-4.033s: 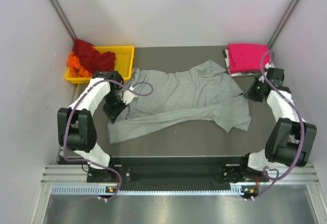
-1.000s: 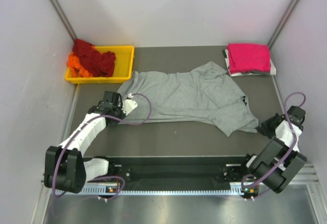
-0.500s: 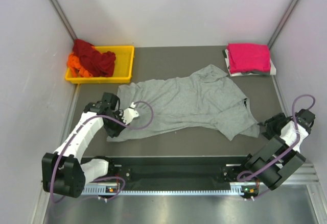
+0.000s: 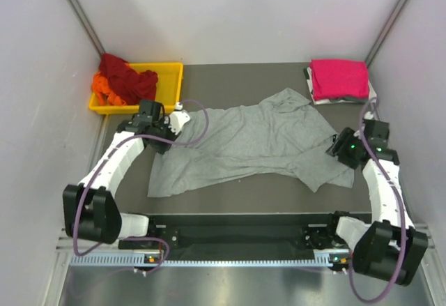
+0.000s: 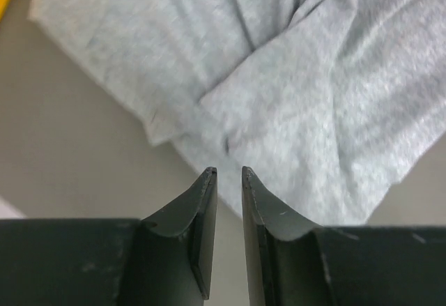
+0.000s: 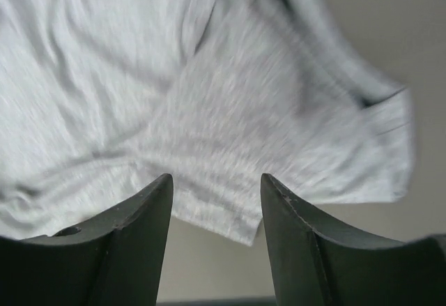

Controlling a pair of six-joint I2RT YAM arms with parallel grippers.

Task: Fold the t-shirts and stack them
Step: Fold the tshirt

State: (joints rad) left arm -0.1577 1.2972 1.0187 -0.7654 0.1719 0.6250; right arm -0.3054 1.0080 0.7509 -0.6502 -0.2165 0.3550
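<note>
While the light grey t-shirt lies spread and rumpled across the middle of the dark table, each arm hangs over one of its ends. In the top view the left gripper sits over the shirt's far left corner, just beside the yellow tray. Its wrist camera shows the two dark fingers parted by only a narrow slit. Nothing sits in that slit, and a folded edge of grey cloth lies just beyond the tips. The right gripper is at the shirt's right edge, above the sleeve that reaches toward the near right. Its jaws stand clearly wider than the left ones and hold nothing. Wrinkled grey fabric fills the view past the tips, and a dark seam shows at the sleeve hem. Neither set of fingertips touches the cloth.

A bright pink t-shirt rests folded at the far right corner, apart from the grey one. A dark red t-shirt and an orange t-shirt are bunched together in the tray.
</note>
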